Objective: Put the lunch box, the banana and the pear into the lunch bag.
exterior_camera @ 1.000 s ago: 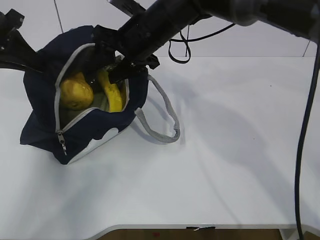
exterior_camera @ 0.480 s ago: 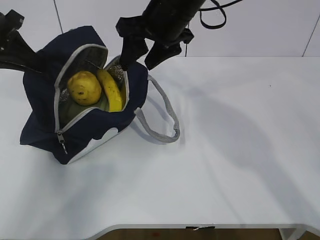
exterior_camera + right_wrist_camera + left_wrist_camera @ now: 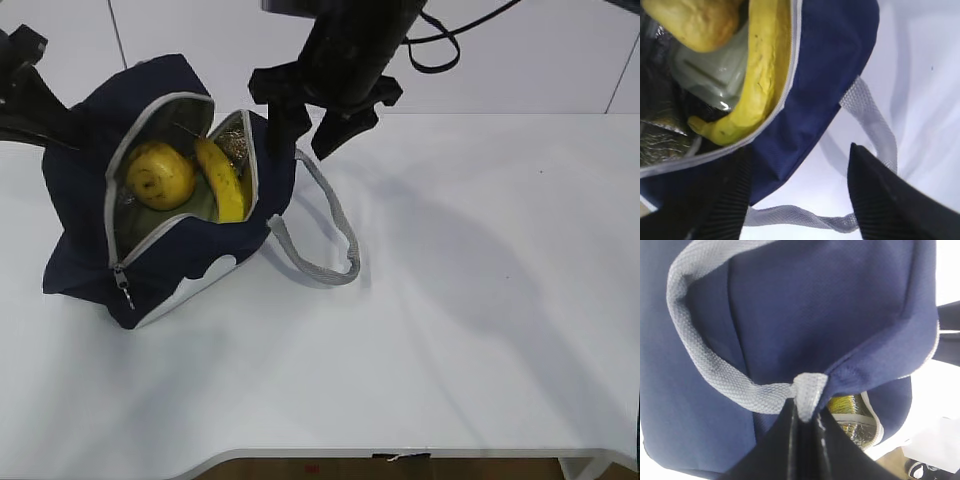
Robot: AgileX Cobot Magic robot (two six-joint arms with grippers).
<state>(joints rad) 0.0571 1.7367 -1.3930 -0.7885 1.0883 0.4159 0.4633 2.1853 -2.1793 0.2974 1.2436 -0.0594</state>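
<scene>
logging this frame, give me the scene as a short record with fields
lunch bag: unzipped, on the table
pear: inside the bag, on the lunch box
banana: inside, along the zipper edge
left end effector: shut on the bag's grey handle
right end effector: open, empty, above the bag's rim
left to pack: nothing visible outside the bag

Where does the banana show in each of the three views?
Exterior view: banana upper left, inside the lunch bag, right of the pear.
Left wrist view: banana partly visible low, right of centre, in the bag's opening.
Right wrist view: banana upper left, along the bag's zipper edge.
Shared landmark: the grey handle.
</scene>
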